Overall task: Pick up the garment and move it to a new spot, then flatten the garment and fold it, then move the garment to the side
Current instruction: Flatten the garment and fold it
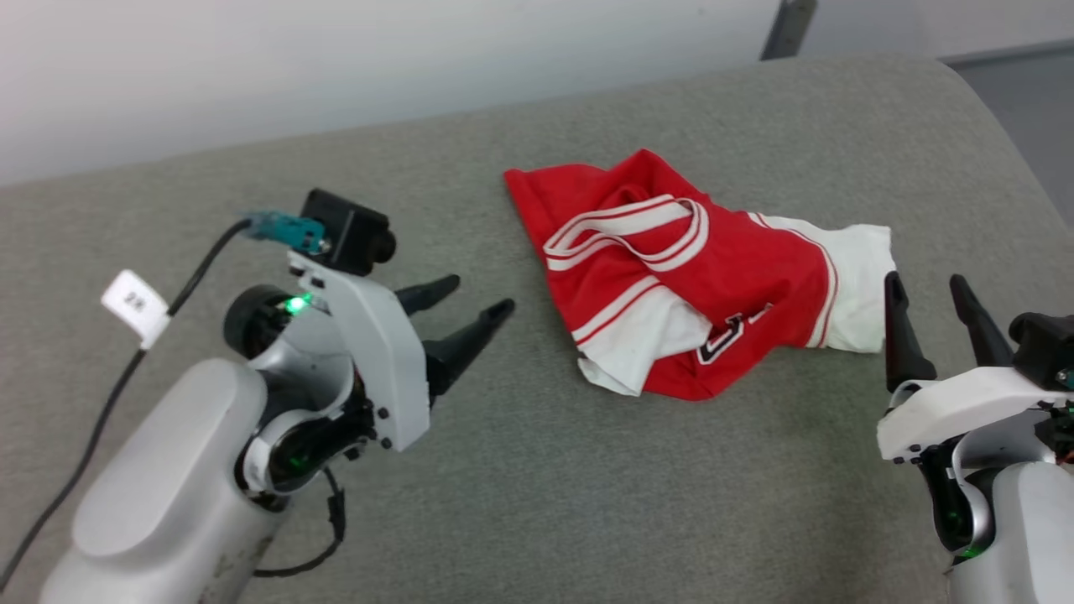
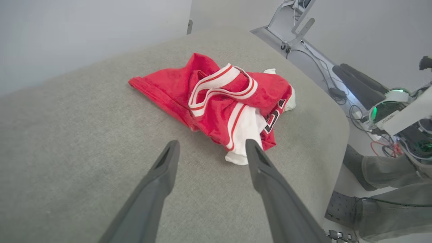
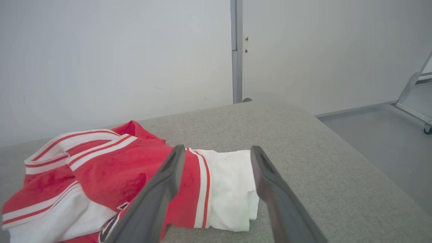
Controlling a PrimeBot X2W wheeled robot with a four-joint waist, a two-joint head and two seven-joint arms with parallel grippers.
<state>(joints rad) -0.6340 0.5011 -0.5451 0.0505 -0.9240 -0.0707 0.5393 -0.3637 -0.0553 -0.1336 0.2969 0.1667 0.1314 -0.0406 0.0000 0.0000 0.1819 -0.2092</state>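
Note:
The garment [image 1: 671, 268] lies crumpled on the grey padded table [image 1: 520, 470], a red jersey shirt with white sleeves and striped trim, part of a dark number showing at its near edge. My left gripper [image 1: 474, 299] hovers open to its left, fingers pointing at it, a short gap away. My right gripper [image 1: 927, 285] stands open at the garment's right white sleeve [image 3: 229, 189], which lies between and just beyond its fingers [image 3: 270, 189]. In the left wrist view the garment [image 2: 219, 98] sits just past the open left gripper [image 2: 211, 148]. Nothing is held.
The table's rounded right edge [image 1: 1015, 143] drops to the floor close behind my right arm. A pale wall runs along the far side. Cables and a metal frame [image 2: 297, 27] lie on the floor, and a person's legs and shoes [image 2: 368, 189] stand beside the table.

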